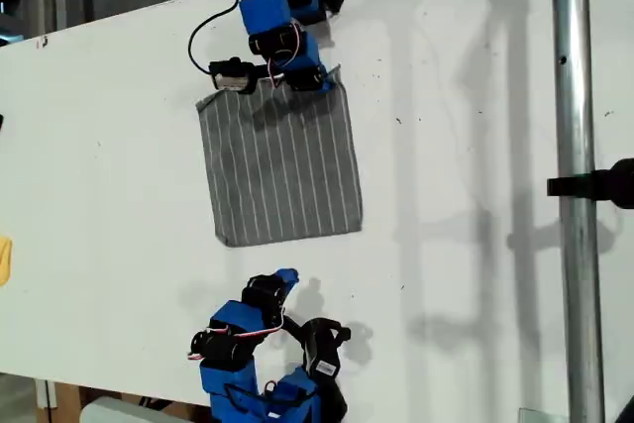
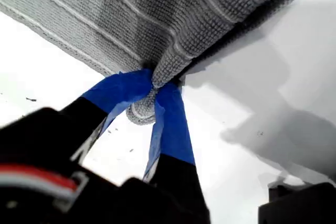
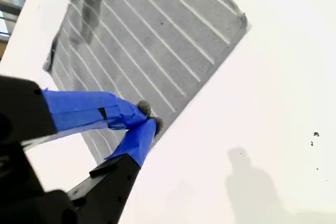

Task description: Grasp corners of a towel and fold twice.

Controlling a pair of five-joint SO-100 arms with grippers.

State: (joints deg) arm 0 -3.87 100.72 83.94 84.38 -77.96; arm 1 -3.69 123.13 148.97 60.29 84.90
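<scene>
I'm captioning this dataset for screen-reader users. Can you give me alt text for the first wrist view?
My first gripper, its fingers wrapped in blue tape, is pinching a bunched edge of a grey towel with thin white stripes, lifted slightly above a white table.

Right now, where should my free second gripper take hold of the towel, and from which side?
Probably the corner at the exterior view's lower right of the towel, opposite where my first gripper pinches. It lies flat, so my second gripper should come in low from the bare table outside it.
</scene>
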